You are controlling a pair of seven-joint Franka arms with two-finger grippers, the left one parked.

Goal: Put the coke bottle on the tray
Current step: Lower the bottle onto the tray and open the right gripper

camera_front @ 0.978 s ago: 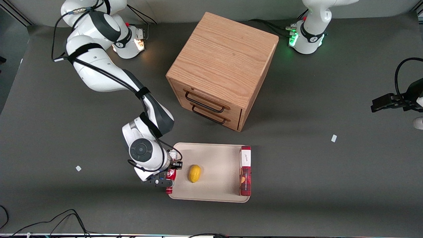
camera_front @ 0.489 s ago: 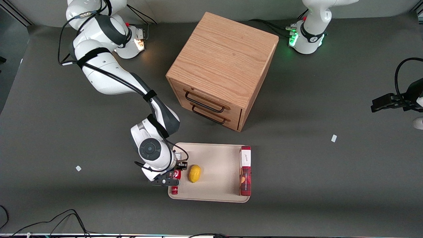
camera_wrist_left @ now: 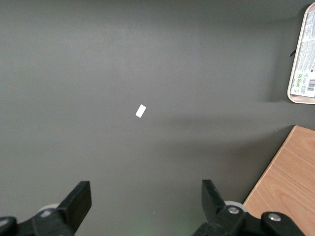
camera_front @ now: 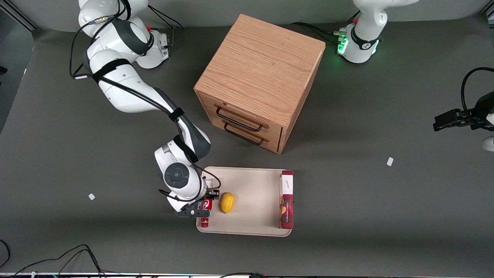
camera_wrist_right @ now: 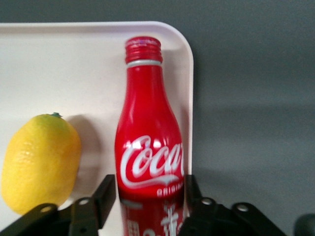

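The jaws of the gripper (camera_front: pixel 202 211) are opening around the coke bottle (camera_wrist_right: pixel 147 142), which lies at the tray (camera_front: pixel 254 181) edge; on release it may roll against the lemon (camera_front: pixel 227 202). I count one bottle, one lemon, one red box (camera_front: pixel 286 199), one tray.

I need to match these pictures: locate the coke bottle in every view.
Front view: coke bottle lies on the tray, beside the lemon, in the gripper.
Right wrist view: coke bottle between the fingers.
Left wrist view: not in it.
Shared landmark: the tray.
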